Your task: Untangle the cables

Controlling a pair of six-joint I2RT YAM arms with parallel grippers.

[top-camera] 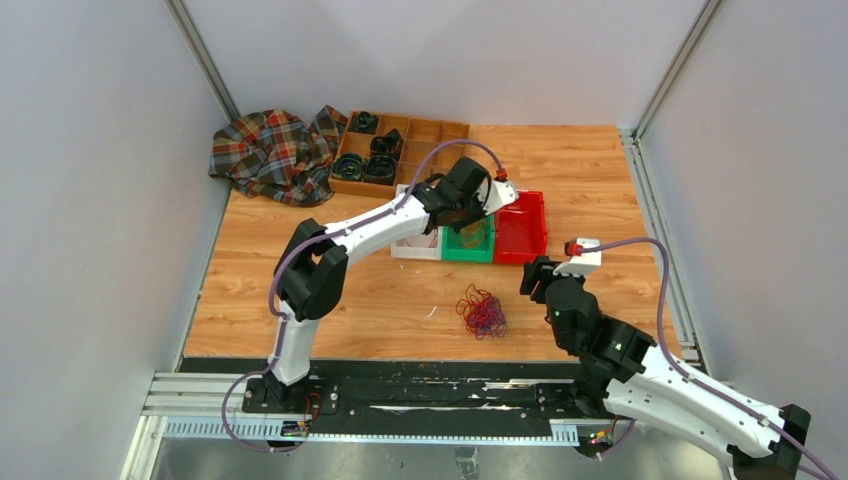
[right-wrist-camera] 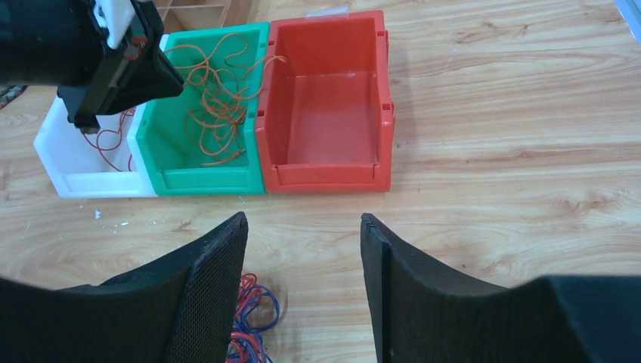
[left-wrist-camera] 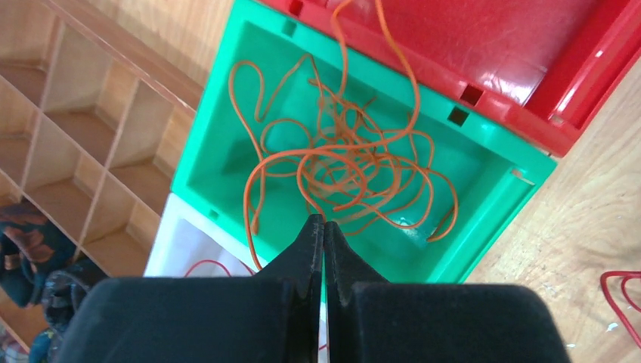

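An orange cable [left-wrist-camera: 340,162] lies looped in the green bin [left-wrist-camera: 219,121], with a strand over the rim toward the red bin [left-wrist-camera: 529,45]. My left gripper [left-wrist-camera: 323,221] hangs over the green bin [top-camera: 468,255], jaws shut, and one orange strand runs into its tips. A red cable [right-wrist-camera: 106,140] lies in the white bin [right-wrist-camera: 83,181]. A tangle of red and purple-blue cables [top-camera: 482,312] lies on the table. My right gripper [right-wrist-camera: 302,223] is open and empty, just right of that tangle [right-wrist-camera: 253,318] and above the table.
The white, green and red bins stand side by side mid-table; the red bin [right-wrist-camera: 325,178] holds nothing. A wooden divider tray [top-camera: 420,135] with black coils and a plaid cloth [top-camera: 270,150] lie at the back left. Grey walls close in both sides.
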